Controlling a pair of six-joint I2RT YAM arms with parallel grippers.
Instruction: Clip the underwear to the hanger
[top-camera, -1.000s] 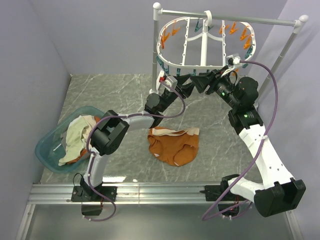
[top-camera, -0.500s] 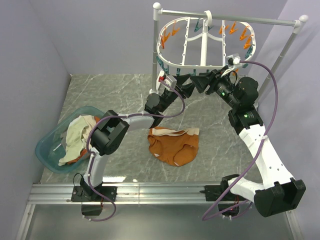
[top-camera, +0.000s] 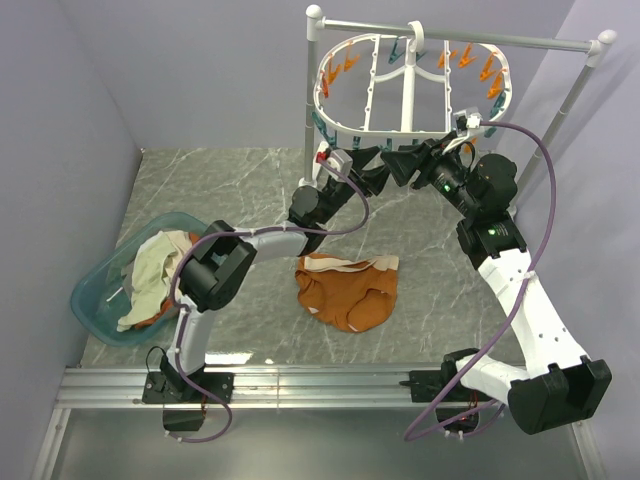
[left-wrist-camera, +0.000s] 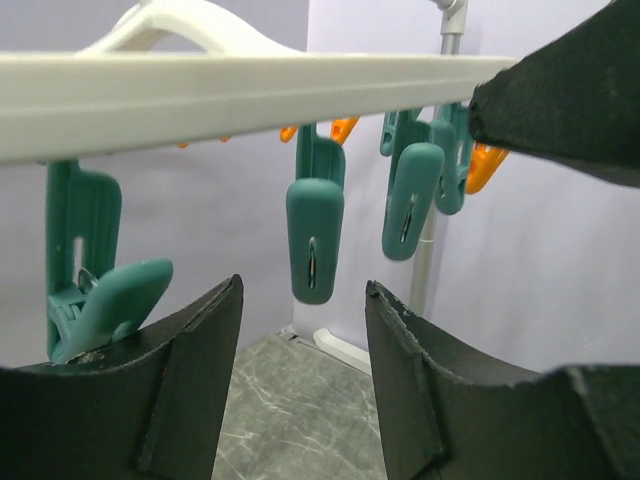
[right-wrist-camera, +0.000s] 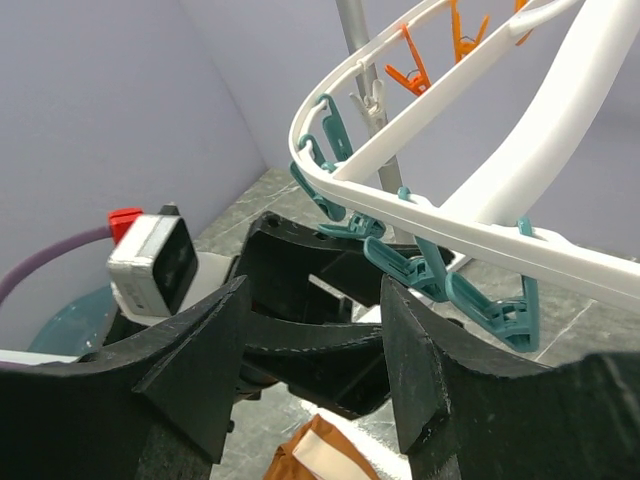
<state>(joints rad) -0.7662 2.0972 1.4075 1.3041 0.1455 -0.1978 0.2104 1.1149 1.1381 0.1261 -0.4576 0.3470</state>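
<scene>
The rust-orange underwear (top-camera: 348, 288) with cream trim lies flat on the marble table between the arms; a corner of it shows in the right wrist view (right-wrist-camera: 318, 452). The white oval hanger (top-camera: 410, 128) hangs from the pole, with teal pins (left-wrist-camera: 314, 240) under its near rim (left-wrist-camera: 250, 95) (right-wrist-camera: 420, 205). My left gripper (top-camera: 377, 168) is open and empty just below that rim, the teal pins just beyond its fingertips. My right gripper (top-camera: 398, 160) is open and empty, facing the left gripper's fingers (right-wrist-camera: 330, 340) tip to tip under the rim.
A teal basin (top-camera: 92, 292) with a pale green-cream cloth (top-camera: 158, 268) and white-and-orange garments sits at the left. The grey-white pole stand (top-camera: 575, 95) rises at the back. Purple walls close in on both sides.
</scene>
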